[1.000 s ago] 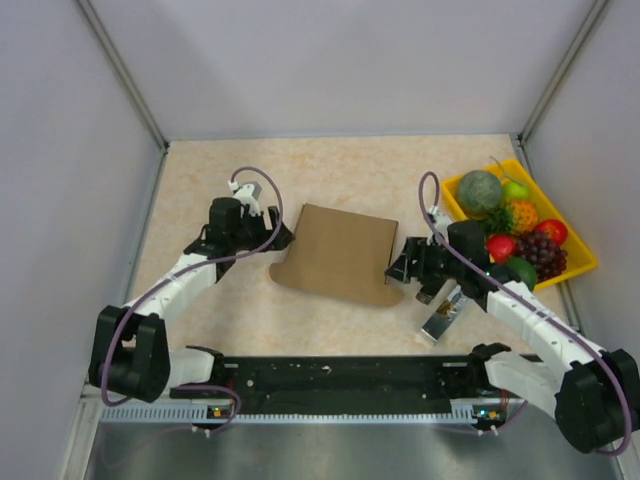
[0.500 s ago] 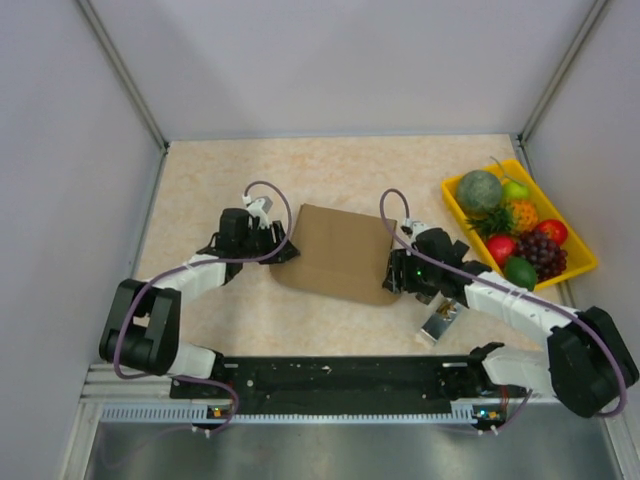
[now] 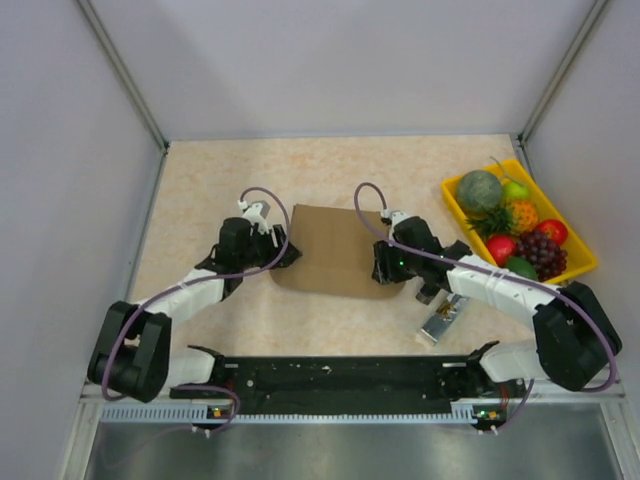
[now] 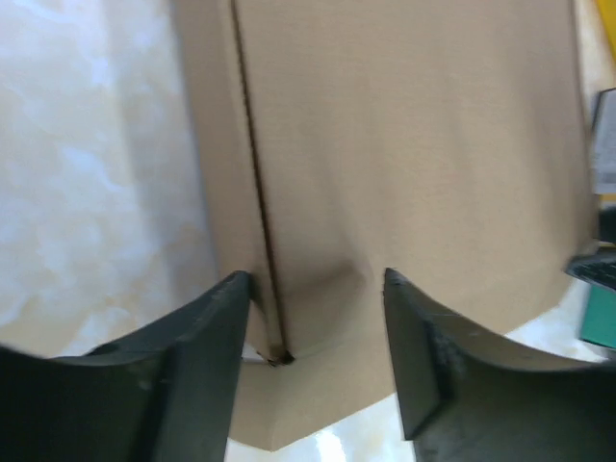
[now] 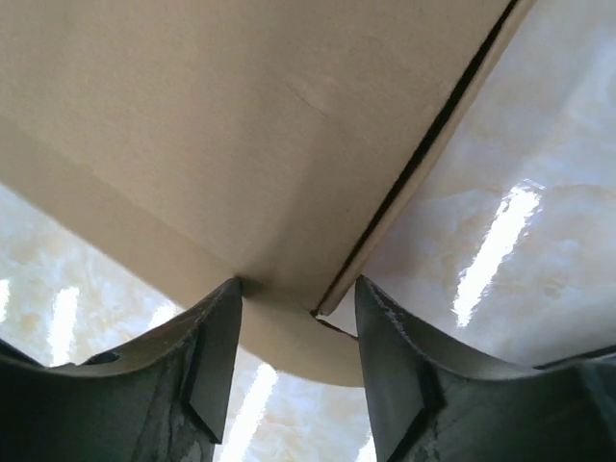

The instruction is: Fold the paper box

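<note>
The paper box [image 3: 335,245] lies flat at the middle of the table as a brown cardboard sheet with a curved near edge. My left gripper [image 3: 287,256] is low at its near left corner. In the left wrist view the box [image 4: 404,144] fills the frame. There the left gripper [image 4: 316,284] straddles the corner with the dark seam, its jaws apart. My right gripper [image 3: 381,270] is at the box's near right corner. In the right wrist view the box [image 5: 221,115] shows, with the right gripper [image 5: 298,287] round its corner and a gap beside the flap edge.
A yellow tray [image 3: 578,265] full of plastic fruit stands at the right edge of the table. A small metallic object [image 3: 440,320] lies on the table under the right forearm. Grey walls close in the left, right and back.
Both arms have moved inward from beside the box to its near corners. Both pairs of jaws have narrowed. The box has turned slightly counter-clockwise.
</note>
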Robot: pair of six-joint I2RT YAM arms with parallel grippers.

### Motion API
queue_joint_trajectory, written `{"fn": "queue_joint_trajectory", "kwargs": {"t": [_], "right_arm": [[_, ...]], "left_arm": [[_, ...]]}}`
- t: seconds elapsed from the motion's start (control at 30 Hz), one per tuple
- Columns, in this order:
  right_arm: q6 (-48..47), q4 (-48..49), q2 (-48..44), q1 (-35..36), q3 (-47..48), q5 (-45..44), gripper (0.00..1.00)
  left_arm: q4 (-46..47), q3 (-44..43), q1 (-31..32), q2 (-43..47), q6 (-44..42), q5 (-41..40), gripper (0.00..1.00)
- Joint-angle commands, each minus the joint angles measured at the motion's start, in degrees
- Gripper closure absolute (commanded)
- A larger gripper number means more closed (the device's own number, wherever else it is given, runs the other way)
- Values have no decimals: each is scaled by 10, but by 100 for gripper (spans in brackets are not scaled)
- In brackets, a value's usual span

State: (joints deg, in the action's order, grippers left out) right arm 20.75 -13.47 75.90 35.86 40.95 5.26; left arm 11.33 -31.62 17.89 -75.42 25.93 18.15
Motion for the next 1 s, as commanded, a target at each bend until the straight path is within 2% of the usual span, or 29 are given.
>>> {"fn": "queue_joint_trajectory", "kwargs": {"t": [0.0,0.1,0.17,0.23,0.3,0.33,0.37,0.4,0.43,0.5,0.6,0.63,0.67,0.8,0.83,0.87,0.97], "right_arm": [[-68,-46,-22,24,75,-88,41],[-118,-119,-68,95,105,-225,28],[-142,-141,-83,136,114,-297,25],[-183,-140,-83,214,119,-340,19],[-239,-106,-72,283,103,-386,19],[-257,-90,-63,354,95,-442,19],[-300,-67,-53,385,88,-468,19],[-330,0,-26,408,64,-489,19],[-358,26,-9,451,54,-521,20],[-418,92,55,477,43,-558,21],[-487,152,130,491,33,-611,23],[-511,225,148,494,24,-632,23],[-545,245,163,497,14,-634,25],[-608,347,237,500,-1,-650,29],[-643,397,273,500,-10,-688,28],[-730,538,297,500,-29,-705,27],[-874,763,378,499,-47,-738,24]], "left_arm": [[-51,-4,7,89,9,15,27],[-101,-17,-5,169,-3,-53,16],[-155,-34,-9,223,-12,-90,13],[-197,-43,-11,273,-16,-112,11],[-224,-43,-15,307,5,-158,11],[-246,-37,-18,338,17,-175,8],[-256,-33,-25,355,40,-208,7],[-262,-23,-29,386,53,-218,5],[-264,-16,-33,399,62,-225,2],[-267,-6,-36,424,83,-235,2],[-291,-22,-41,419,83,-221,2],[-297,-27,-44,412,81,-212,2],[-308,-34,-47,406,79,-203,2],[-302,-49,-61,363,86,-115,2],[-302,-51,-72,354,87,-95,2],[-302,-55,-78,346,86,-79,2],[-289,-55,-94,334,79,-34,2]]}}
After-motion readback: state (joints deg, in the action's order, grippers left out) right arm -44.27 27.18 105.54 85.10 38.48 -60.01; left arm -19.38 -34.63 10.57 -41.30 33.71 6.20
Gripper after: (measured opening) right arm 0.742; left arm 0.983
